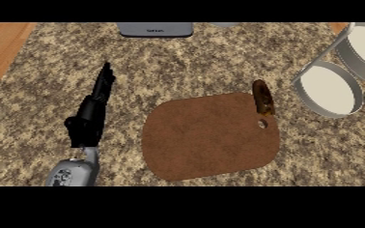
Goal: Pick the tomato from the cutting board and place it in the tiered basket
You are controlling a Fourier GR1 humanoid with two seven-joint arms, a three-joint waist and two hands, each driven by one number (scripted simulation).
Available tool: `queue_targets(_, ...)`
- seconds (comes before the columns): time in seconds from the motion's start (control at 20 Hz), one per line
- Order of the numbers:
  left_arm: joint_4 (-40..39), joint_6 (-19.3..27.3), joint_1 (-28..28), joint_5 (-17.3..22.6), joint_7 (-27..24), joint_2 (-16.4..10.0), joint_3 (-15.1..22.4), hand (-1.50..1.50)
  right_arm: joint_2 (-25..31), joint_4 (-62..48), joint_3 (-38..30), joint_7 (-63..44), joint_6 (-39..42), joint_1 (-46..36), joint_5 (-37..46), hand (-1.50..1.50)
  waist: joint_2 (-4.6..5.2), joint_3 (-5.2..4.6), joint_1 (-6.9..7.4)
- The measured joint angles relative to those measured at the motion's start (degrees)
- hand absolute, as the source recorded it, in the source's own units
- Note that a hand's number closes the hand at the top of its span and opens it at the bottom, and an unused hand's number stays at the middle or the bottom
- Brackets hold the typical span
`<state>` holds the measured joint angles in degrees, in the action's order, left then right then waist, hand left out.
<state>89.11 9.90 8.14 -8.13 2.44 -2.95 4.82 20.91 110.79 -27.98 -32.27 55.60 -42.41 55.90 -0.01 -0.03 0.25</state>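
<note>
Left hand [96, 108] shows at the view's left over the bench [178, 63], fingers straight and together, pointing away from the robot, holding nothing, well apart from the cutting board [206, 135]. It reads as resting. Right hand is not in view. No red round tomato is visible anywhere. The only thing on the board is a dark brown oblong item [263, 97] at the board's far right edge, just beyond the board's hanging hole [262, 123]; probably the task's target, though it doesn't look like a tomato. Tiered basket [299, 92] sits at the right, its lower round tray near the board's right corner and an upper tier cut off by the view's edge; nothing seen in either tier. A grey appliance [155, 29] is at the far edge of the bench. Step, as I judge it: pick not yet begun, nothing grasped, nothing in the basket. Next move calls for a hand to reach the board's far right edge, close round the brown item, lift and carry it a short way right to the lower tray. That side suits the right hand better.
</note>
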Motion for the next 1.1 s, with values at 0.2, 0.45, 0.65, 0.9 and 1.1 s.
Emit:
queue_targets(0.2, -0.4, 1.0, -0.2, -1.4, -0.6, 1.2, 1.2, 0.0, 4.3, -7.9, 2.1, 2.6, -6.3, -0.2, 2.0, 1.5, 0.1, 0.01, 0.19)
queue_targets(0.45, 0.1, 0.6, 1.0, -1.3, 0.7, 0.7, 0.2, 0.0, 8.5, -16.4, 3.9, 8.1, -14.9, 1.8, 3.6, 1.5, 0.13, 0.02, 0.16)
queue_targets(0.65, 0.4, 0.4, 0.4, -1.2, 0.5, 1.0, 0.3, 0.0, 11.6, -25.3, 5.6, 11.3, -20.7, 0.5, 5.4, 1.5, 0.17, 0.04, 0.34)
queue_targets(0.9, 0.8, -0.6, -0.1, -0.4, 0.2, 0.4, -0.5, 0.0, 10.3, -33.2, 1.5, 10.5, -25.8, -1.0, 3.4, -1.5, 0.19, 0.05, 0.37)
queue_targets(1.1, 0.4, 0.2, -0.8, -1.3, -0.5, 1.0, 0.0, 0.0, 9.5, -37.4, -2.7, 11.3, -27.6, -0.9, -0.7, -1.5, 0.14, 0.06, 0.19)
